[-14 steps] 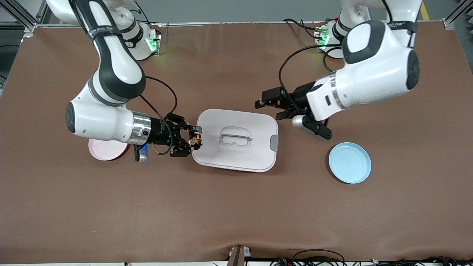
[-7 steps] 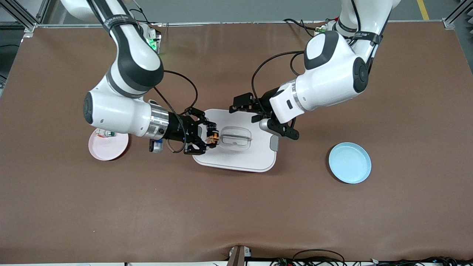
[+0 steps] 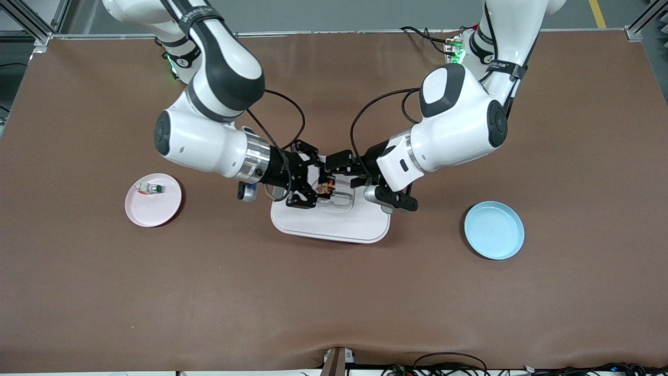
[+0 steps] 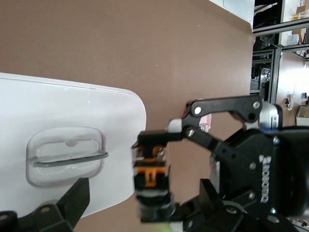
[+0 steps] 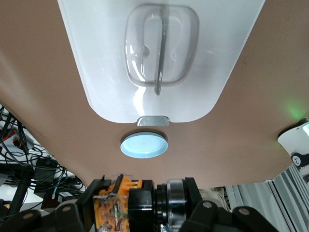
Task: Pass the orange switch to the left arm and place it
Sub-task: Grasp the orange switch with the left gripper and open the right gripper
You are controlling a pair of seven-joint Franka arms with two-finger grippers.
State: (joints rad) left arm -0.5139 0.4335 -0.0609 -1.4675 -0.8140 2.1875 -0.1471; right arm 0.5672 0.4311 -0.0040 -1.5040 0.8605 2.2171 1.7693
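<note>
Orange and black, the orange switch (image 3: pixel 325 186) is up in the air over the box (image 3: pixel 334 222), pinched between the fingers of the right gripper (image 3: pixel 316 187). The right arm (image 3: pixel 209 141) reaches in from its base toward the middle of the desk (image 3: pixel 334 297), and its fingers are still fairly wide apart on the switch. In the left wrist view the switch (image 4: pixel 150 176) shows with its orange band between the right gripper's (image 4: pixel 159 174) dark pads, above the edge of the white lid (image 4: pixel 58 159). In the right wrist view the switch (image 5: pixel 126 203) sits clamped at the gripper, with the box (image 5: pixel 159 58) and its clear recessed handle (image 5: pixel 161 48) below.

The left gripper (image 3: pixel 345 168) hangs over the box too, just beside the switch, its fingers spread wide and holding nothing. The left arm (image 3: pixel 459 125) comes in from its own end of the desk.

The box stands at the middle of the desk. A pink plate (image 3: pixel 153 200) lies toward the right arm's end, carrying a small white part with a green tip (image 3: pixel 150 188). A blue plate (image 3: pixel 493 230) lies toward the left arm's end, also visible in the right wrist view (image 5: pixel 144 145) near the box's grey clip (image 5: pixel 153 121).
</note>
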